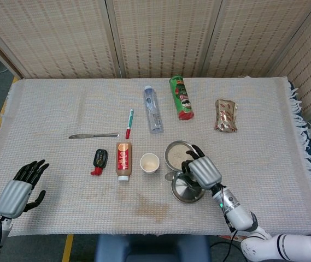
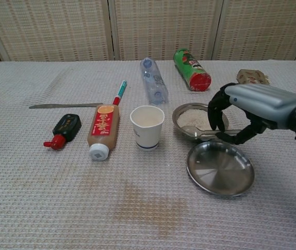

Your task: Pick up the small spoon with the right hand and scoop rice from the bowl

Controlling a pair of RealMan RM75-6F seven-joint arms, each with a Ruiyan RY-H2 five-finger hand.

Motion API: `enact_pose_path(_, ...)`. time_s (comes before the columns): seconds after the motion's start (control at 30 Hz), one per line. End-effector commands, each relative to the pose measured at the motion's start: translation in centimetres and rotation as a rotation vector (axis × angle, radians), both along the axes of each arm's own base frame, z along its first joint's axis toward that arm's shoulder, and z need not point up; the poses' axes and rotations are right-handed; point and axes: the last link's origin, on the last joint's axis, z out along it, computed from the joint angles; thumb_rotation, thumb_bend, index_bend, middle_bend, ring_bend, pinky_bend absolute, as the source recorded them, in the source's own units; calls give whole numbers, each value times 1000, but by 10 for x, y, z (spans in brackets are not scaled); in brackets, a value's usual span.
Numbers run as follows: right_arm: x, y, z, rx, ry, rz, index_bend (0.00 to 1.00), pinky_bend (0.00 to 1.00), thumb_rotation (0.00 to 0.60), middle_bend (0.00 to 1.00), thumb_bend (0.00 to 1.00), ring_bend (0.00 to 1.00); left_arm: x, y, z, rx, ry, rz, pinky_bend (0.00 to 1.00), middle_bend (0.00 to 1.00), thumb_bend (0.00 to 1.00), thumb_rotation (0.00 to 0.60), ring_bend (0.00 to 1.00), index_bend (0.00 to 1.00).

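Observation:
My right hand [image 2: 252, 107] hangs low just right of the metal rice bowl [image 2: 175, 117], and pinches the handle of the small metal spoon [image 2: 206, 134]. The spoon lies nearly level, and its tip reaches left just in front of the bowl. From the head view the right hand [image 1: 201, 172] sits between the rice bowl [image 1: 168, 152] and the empty plate, with the spoon [image 1: 171, 176] poking out to its left. My left hand [image 1: 18, 191] rests open at the table's front left corner, holding nothing.
An empty metal plate [image 2: 219, 167] lies just in front of the bowl and a paper cup [image 2: 148, 126] stands to its left. Further left are a sauce bottle [image 2: 102, 130], a black flask [image 2: 64, 129], a knife [image 2: 64, 105] and a pen [image 2: 119, 92]. Behind lie a water bottle [image 2: 154, 87], a green can [image 2: 192, 69] and a snack packet [image 2: 252, 77].

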Motion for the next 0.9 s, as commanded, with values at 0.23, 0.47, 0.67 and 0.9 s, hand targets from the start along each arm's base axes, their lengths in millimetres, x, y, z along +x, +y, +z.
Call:
enact_pose_path(0.23, -20, 9, -20, 66, 78, -32, 862, 44, 600, 572, 384, 142, 0, 0, 2, 3, -4, 0, 117, 0, 447, 600, 0, 0)
enact_pose_path(0.47, -27, 9, -21, 75, 174, -28, 591, 41, 600, 492, 384, 123, -1, 0, 1, 0, -9, 5, 118, 0, 448, 600, 0, 0)
enact_pose_path(0.67, -27, 11, -19, 110, 192, -65, 252, 12, 600, 329, 385, 66, -1, 0, 1, -8, -7, 10, 134, 0, 448, 600, 0, 0)
enact_pose_path(0.9, -16, 16, 10, 49, 121, -45, 194, 10, 600, 314, 385, 61, 0, -2, 2, -2, -7, 6, 138, 0, 446, 600, 0, 0)
